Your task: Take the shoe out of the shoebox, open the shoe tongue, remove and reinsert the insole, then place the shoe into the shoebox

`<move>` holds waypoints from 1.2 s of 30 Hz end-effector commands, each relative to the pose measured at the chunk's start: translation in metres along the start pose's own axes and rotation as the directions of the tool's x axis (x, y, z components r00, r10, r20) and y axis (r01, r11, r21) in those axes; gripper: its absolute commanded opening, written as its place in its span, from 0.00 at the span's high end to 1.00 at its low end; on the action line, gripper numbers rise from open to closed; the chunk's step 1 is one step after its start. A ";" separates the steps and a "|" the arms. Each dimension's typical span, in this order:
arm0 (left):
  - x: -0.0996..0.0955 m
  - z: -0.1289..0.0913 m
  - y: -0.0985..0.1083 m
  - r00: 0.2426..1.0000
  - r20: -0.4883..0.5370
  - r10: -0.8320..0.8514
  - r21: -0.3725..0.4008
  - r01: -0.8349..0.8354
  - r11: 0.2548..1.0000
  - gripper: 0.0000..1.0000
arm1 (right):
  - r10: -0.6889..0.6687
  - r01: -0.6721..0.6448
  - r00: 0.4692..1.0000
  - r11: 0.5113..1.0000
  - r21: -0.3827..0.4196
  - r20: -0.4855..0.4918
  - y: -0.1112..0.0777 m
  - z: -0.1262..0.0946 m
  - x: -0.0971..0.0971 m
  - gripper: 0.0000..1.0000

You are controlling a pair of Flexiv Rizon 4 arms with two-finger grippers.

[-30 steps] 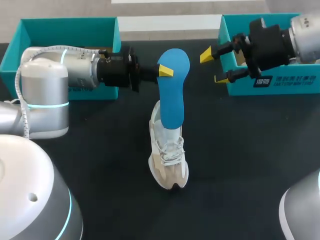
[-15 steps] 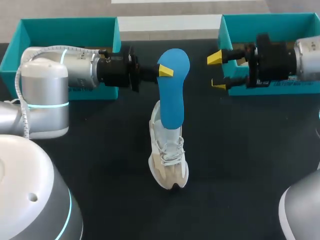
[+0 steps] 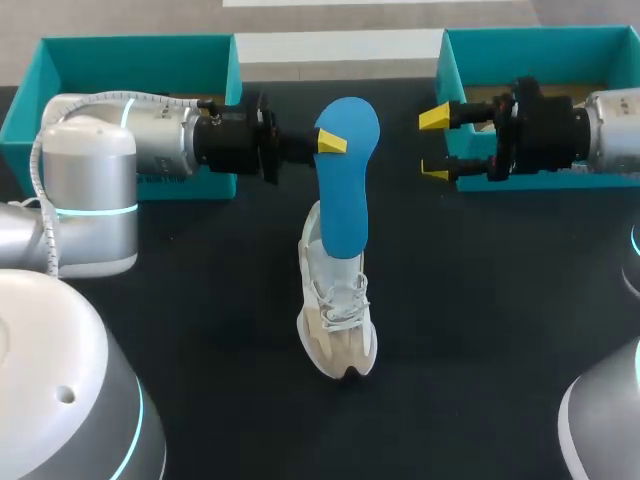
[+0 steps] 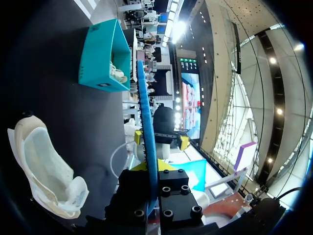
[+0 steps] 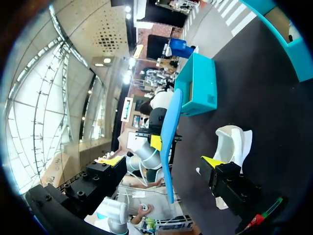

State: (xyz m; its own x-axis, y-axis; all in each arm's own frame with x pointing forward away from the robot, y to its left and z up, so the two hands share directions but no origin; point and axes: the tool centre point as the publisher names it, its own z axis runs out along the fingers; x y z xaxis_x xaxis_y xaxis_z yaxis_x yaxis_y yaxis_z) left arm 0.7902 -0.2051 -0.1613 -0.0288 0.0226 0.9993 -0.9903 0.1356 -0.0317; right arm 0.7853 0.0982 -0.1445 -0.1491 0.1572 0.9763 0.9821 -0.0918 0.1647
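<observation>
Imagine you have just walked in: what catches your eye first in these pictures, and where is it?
The bright blue insole stands out, held by the left gripper above the heel end of the white shoe in the middle of the dark table. Next comes the open right gripper with its yellow tips, beside the teal box at the table's back right.

Blue insole point(image 3: 345, 180), white shoe point(image 3: 338, 315), teal shoeboxes point(image 3: 140, 48), black table point(image 3: 480, 330).
</observation>
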 end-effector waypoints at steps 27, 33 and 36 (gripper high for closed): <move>0.000 0.000 0.001 1.000 0.002 0.000 0.000 0.000 1.000 1.00 | 0.013 -0.014 1.000 1.000 -0.022 -0.022 0.003 0.003 -0.002 0.00; -0.012 -0.005 0.002 0.984 -0.023 0.177 -0.046 -0.178 0.983 1.00 | 0.013 -0.014 1.000 1.000 -0.022 -0.022 0.003 0.003 -0.002 0.00; -0.011 -0.008 -0.001 0.969 -0.072 0.237 -0.027 -0.239 0.971 1.00 | 0.013 -0.014 1.000 1.000 -0.022 -0.022 0.003 0.003 -0.002 0.00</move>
State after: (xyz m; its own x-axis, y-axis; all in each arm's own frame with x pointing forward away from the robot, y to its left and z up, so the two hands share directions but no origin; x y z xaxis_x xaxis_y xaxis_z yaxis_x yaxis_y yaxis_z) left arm 0.7894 -0.1995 -0.1642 -0.2293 0.0780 0.9702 -0.9581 0.1580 -0.2391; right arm 0.7885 0.0981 -0.1457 -0.1390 0.1332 0.9813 0.9813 -0.1150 0.1546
